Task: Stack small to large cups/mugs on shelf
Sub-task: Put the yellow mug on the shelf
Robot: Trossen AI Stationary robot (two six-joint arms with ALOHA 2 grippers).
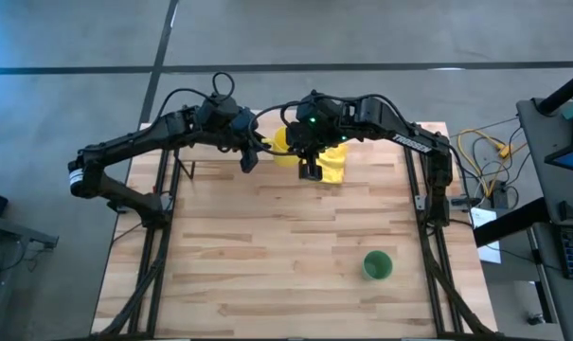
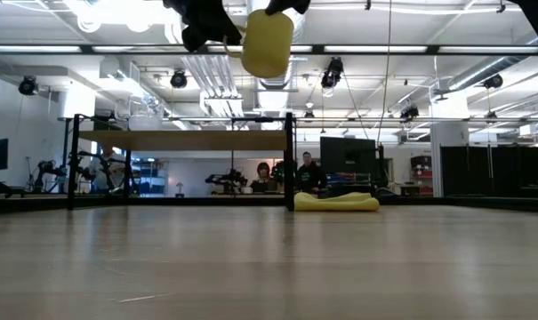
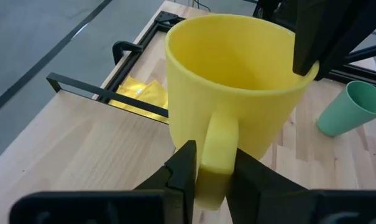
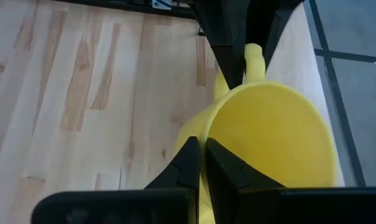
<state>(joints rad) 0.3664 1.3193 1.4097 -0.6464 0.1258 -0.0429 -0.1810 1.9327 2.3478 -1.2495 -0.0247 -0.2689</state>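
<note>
- My left gripper (image 3: 210, 168) pinches the handle of the yellow mug (image 3: 237, 81), one dark finger on each side of it, with the mug's mouth facing my wrist camera.
- My right gripper (image 4: 203, 165) is clamped on the same yellow mug (image 4: 271, 134), its fingers pressed together on the rim wall, one inside the mouth and one outside.
- From above, both of my grippers meet at the far middle of the table, left gripper (image 1: 251, 152) just beside right gripper (image 1: 310, 166), and only a sliver of the mug (image 1: 282, 142) shows between them.
- From table height, the mug (image 2: 267, 43) hangs high in the air, well above the shelf (image 2: 184, 140) and clear of the tabletop (image 2: 269, 267), gripped from above by my dark fingers.
- The shelf is a light wooden board carried on thin black frame bars at the far side of the table; from table height I can see nothing on top of it.
- A yellow cloth (image 1: 331, 163) lies crumpled on the tabletop under my right gripper, just beside the shelf's black post in the level view (image 2: 338, 203).
- The green cup (image 1: 378, 264) stands upright and alone near the table's front right, well apart from both grippers; my left wrist camera catches it (image 3: 349, 109) past the mug's rim.
- My own arms cover most of the shelf area from above.
- Two people sit far back in the room beyond the table.
</note>
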